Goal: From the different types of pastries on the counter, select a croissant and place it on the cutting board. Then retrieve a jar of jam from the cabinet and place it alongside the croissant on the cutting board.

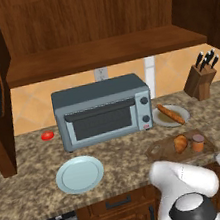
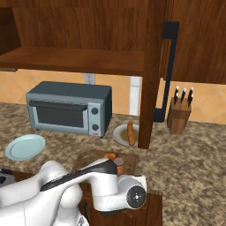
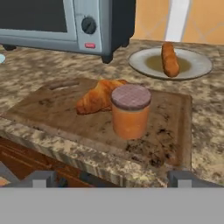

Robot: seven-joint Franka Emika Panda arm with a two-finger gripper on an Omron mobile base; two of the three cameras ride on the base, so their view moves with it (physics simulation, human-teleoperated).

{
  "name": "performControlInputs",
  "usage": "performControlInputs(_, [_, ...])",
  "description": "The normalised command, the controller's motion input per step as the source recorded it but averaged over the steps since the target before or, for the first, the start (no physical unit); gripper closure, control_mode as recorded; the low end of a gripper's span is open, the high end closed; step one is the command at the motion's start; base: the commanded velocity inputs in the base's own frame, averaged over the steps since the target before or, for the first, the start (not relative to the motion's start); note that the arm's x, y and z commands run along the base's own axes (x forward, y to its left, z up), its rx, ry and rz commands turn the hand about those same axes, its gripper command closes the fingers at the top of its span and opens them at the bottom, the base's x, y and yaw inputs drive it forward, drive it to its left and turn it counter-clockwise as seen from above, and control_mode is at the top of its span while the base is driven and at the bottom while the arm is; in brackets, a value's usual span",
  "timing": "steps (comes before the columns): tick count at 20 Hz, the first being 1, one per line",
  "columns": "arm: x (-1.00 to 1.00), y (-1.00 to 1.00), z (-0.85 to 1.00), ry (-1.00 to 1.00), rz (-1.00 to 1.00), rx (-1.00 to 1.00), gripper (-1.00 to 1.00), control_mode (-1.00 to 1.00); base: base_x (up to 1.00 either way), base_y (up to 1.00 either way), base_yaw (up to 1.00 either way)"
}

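Round light blue plate (image 1: 79,174) on speckled brown-grey granite surface (image 1: 25,166). Grey toaster oven (image 1: 102,111) behind. Dark brown wooden cutting board (image 3: 57,113): golden-brown croissant (image 3: 98,97) beside orange jam jar with reddish-brown lid (image 3: 130,111), upright. Grey plate (image 3: 194,65) bearing orange-brown stick pastry (image 3: 169,59). My fingers (image 3: 111,178): spread wide, holding nothing, near the board's edge.

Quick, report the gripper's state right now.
Gripper: open, holding nothing; the jar of jam stands free on the cutting board beside the croissant.
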Motion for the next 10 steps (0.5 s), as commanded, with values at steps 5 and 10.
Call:
performControlInputs(5, [-1.0, 0.02, 0.7, 0.01, -0.04, 0.0, -1.0, -1.0, 0.0, 0.0, 0.0])
performControlInputs(10, [-0.97, 0.07, 0.23, 0.12, -0.25, -0.03, -1.0, -1.0, 0.0, 0.0, 0.0])
